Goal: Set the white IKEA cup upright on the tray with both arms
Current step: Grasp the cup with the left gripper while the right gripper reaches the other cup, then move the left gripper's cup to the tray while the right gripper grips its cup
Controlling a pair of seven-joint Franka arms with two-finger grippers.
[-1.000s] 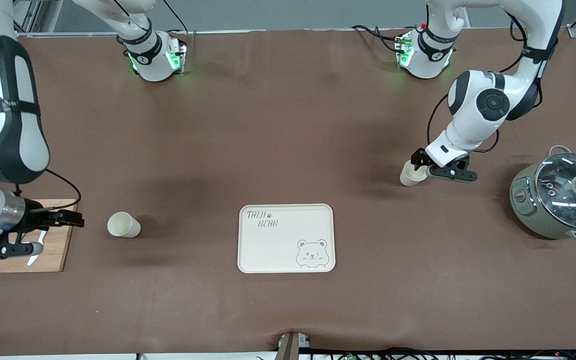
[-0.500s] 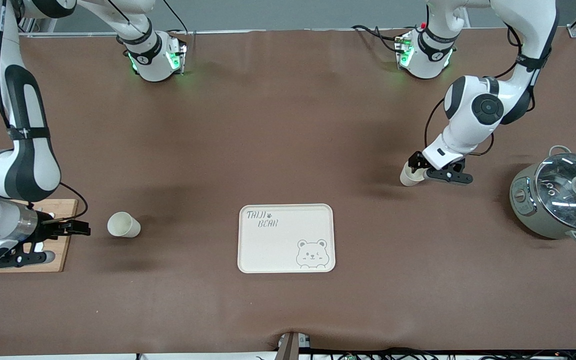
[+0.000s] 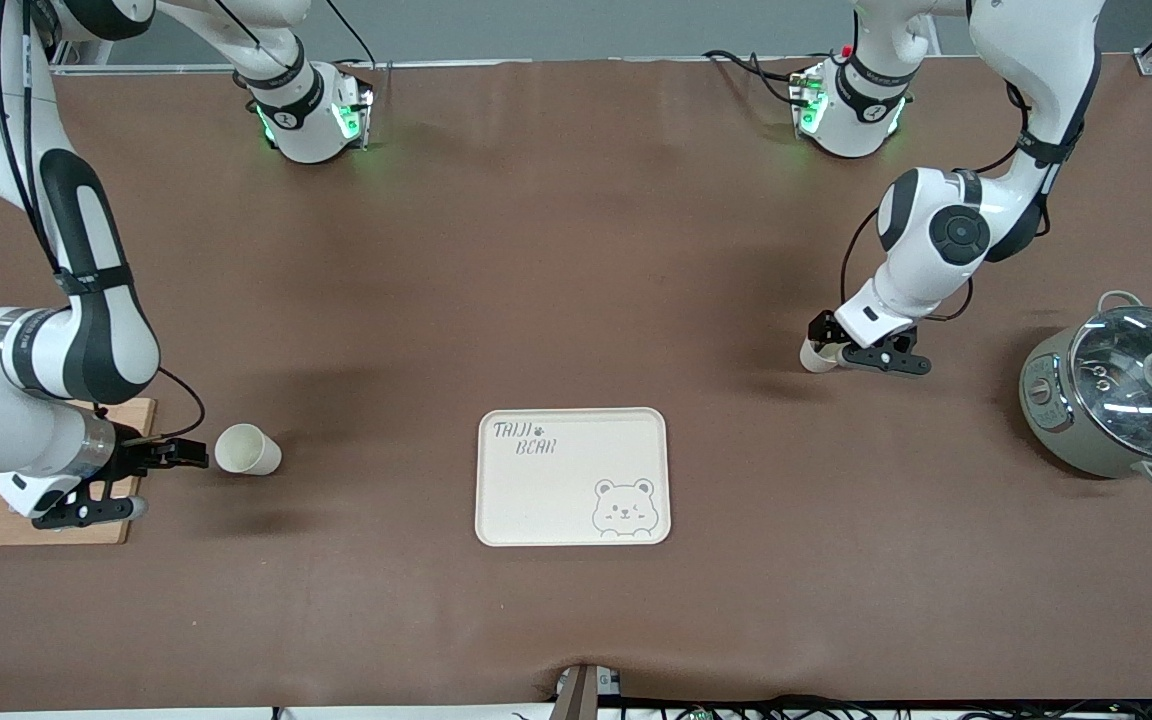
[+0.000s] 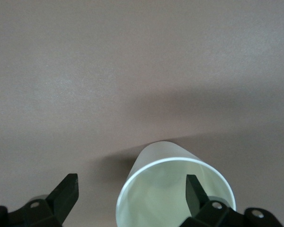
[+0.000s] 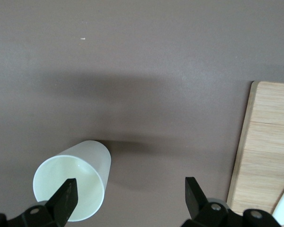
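Two cups (image 3: 248, 449) (image 3: 816, 356) lie at open grippers (image 3: 198, 456) (image 3: 822, 334).

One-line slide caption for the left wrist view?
Open left gripper straddling the rim of a white cup lying on the brown table.

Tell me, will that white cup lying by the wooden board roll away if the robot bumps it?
Probably yes. The cup lies on its side on the smooth table, so its round wall could roll. It narrows toward its bottom, so it would likely curve, not go straight. It looks thin and light, so a nudge from the open right gripper might shift it.
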